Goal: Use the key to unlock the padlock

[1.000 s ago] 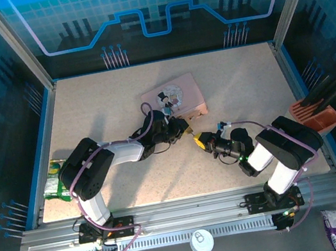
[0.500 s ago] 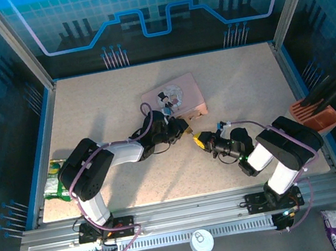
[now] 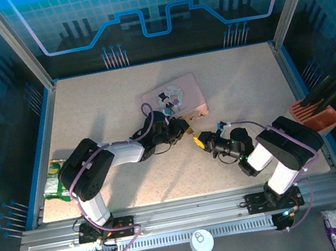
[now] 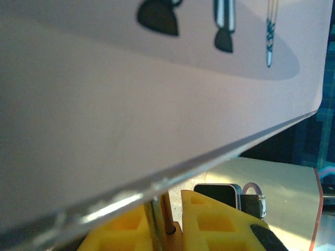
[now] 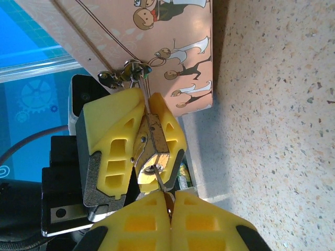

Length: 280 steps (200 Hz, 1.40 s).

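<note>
A speckled beige counter (image 3: 87, 107) is sitting inside blue-lit panels, and a pink tin (image 3: 173, 98) printed with a cartoon couple is lying near its middle. I am reaching both arms in toward the tin's near right corner, where my two claws are meeting tip to tip. My left claw (image 3: 182, 128) is gripping the padlock (image 5: 152, 144), its yellow fingers (image 5: 112, 138) pressing on either side of the small brass body. The padlock's thin silver shackle (image 5: 137, 78) is running up to the metal clasp on the tin's edge, so the lock is sitting right against the tin. My right claw (image 3: 198, 138) is clamped tight on the key (image 5: 165, 189), pinching it so that just a short dark length is showing. The key's tip is touching the keyhole end of the padlock; it seems to be partly inside, though I cannot tell how far. An orange holder (image 3: 314, 114) is standing at the counter's right edge, well apart from the claws
</note>
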### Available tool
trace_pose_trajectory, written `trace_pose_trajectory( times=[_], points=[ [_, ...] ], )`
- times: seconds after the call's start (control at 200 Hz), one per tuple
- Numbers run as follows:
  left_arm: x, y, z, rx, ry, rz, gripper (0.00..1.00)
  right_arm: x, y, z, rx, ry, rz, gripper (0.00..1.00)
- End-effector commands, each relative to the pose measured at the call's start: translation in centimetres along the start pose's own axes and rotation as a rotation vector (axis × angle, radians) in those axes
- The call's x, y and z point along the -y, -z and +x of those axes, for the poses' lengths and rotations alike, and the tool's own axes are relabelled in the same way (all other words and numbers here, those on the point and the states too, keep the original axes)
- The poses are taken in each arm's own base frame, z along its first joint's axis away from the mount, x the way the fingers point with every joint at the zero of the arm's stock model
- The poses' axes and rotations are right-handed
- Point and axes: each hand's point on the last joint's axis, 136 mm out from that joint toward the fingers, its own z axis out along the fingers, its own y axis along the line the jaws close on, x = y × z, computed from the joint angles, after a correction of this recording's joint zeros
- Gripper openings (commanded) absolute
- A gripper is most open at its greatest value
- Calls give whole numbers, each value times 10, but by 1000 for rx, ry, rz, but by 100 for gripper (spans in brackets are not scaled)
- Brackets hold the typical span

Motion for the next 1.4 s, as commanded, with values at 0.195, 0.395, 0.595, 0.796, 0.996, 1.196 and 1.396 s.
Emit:
trace_pose_trajectory(
  times=[0.195, 0.395, 0.595, 0.796, 0.996, 1.196, 1.396],
  points=[
    [55, 12, 14, -40, -23, 180, 8, -13, 0, -3, 40, -13, -47, 0],
    [54, 11, 15, -39, -22, 177, 8, -13, 0, -3, 43, -17, -48, 0],
    [52, 10, 16, -41, -25, 172, 8, -14, 0, -3, 40, -21, -51, 0],
    [51, 10, 19, -44, -29, 166, 8, -15, -1, -3, 42, -19, -53, 0],
    [49, 10, 22, -49, -30, 162, 8, -15, -1, -3, 41, -17, -53, 0],
    [48, 11, 28, -54, -33, 154, 7, -17, -2, -3, 39, -12, -58, 0],
    [48, 9, 43, -78, -41, 144, 7, -17, -4, -3, 34, -14, -57, 0]
  ],
)
